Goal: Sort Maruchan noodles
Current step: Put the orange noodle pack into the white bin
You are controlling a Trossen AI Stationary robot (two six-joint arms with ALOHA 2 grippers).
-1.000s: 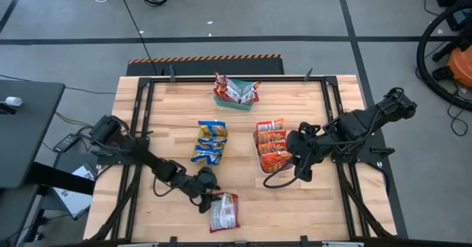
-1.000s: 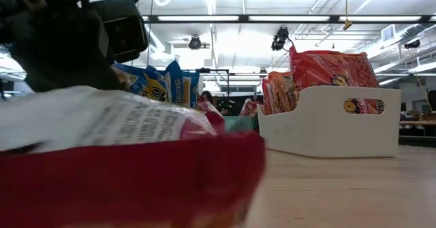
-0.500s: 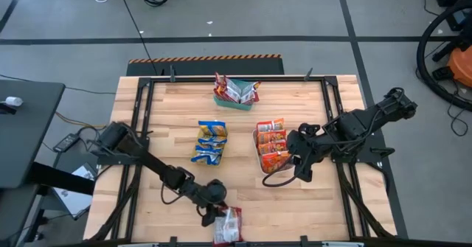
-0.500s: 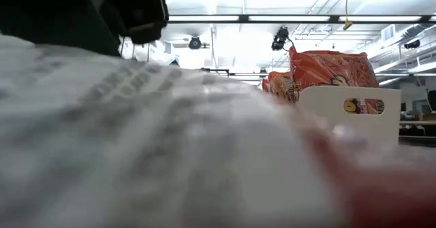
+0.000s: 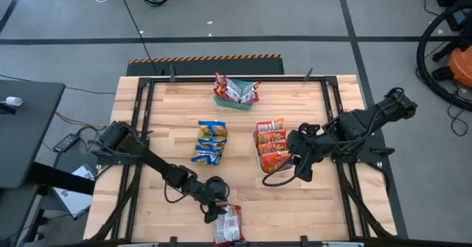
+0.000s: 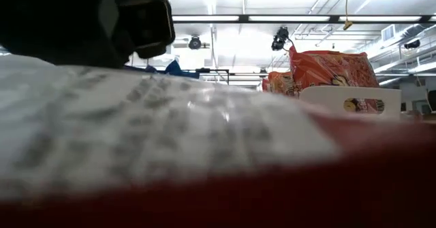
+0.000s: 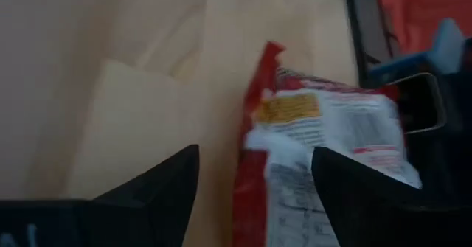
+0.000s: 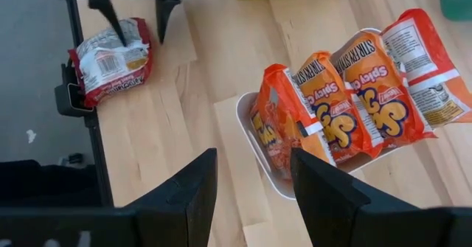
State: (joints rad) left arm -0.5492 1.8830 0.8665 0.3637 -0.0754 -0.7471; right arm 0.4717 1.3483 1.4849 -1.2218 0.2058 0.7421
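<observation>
1. Light wood table on a grey floor with dark tape lines.
2. Left gripper, fingers spread, sits at bottom centre over the white-and-red noodle packet – the packet lies on the table's bottom edge.
3. Right gripper, spread too, hovers by the white tray.
4. Since half a second ago – barely any change.

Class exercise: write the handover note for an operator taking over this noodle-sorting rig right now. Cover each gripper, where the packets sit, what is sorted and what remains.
Left gripper: open, over the white-and-red packet at the table's near edge; not gripped.
Right gripper: open, empty, waiting beside the white tray.
Done: orange packets stand in the white tray; blue-and-yellow packets are grouped mid-table; white-and-red packets sit in the green tray at the far edge.
Left: grasp the loose white-and-red packet, probably for the green tray.
</observation>
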